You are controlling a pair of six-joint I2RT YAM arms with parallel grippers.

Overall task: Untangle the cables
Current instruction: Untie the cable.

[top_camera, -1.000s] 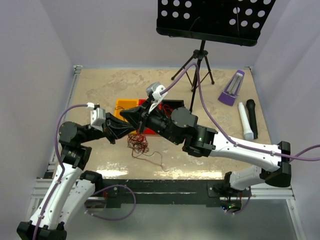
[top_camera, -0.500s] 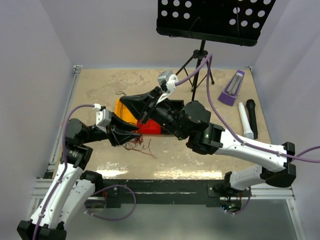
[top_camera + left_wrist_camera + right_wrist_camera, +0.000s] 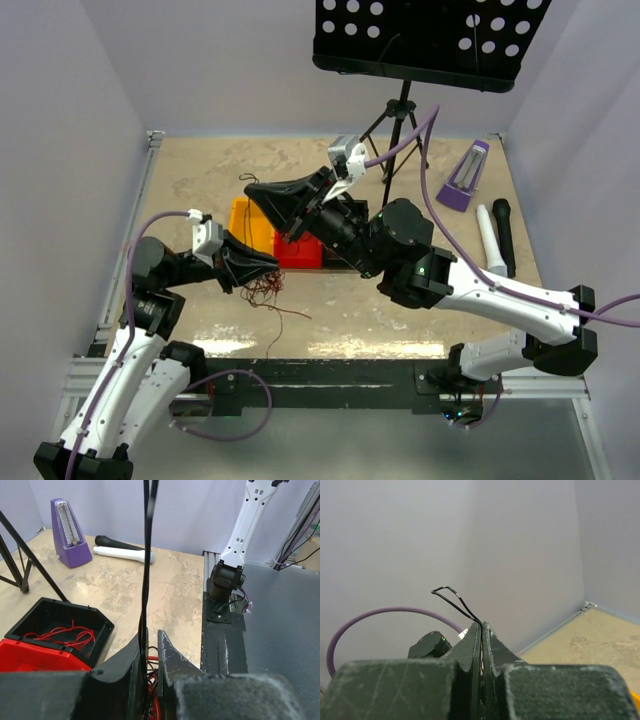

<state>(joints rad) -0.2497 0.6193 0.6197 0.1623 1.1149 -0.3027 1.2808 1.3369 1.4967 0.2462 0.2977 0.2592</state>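
A tangle of red and dark cables (image 3: 266,289) hangs in the air just under my left gripper (image 3: 272,262). One dark cable (image 3: 146,555) runs taut from above down into the left gripper (image 3: 150,642). Those jaws stand a narrow gap apart, the strand against the left finger and red loops showing deeper in. My right gripper (image 3: 252,188) is raised over the bins. It is shut on the dark cable, a small loop (image 3: 452,597) of which pokes out past its tips (image 3: 481,625). More red cables (image 3: 70,635) lie in a black bin (image 3: 30,617).
Orange (image 3: 245,215) and red (image 3: 300,252) bins sit behind the tangle. A music stand (image 3: 400,110) is at the back. A purple metronome (image 3: 463,180), a white microphone (image 3: 490,245) and a black microphone (image 3: 503,235) lie at the right.
My right gripper has risen and moved back with the dark cable, pulling it taut. The left jaws went from shut to a gap, and the tangle has drawn in toward them.
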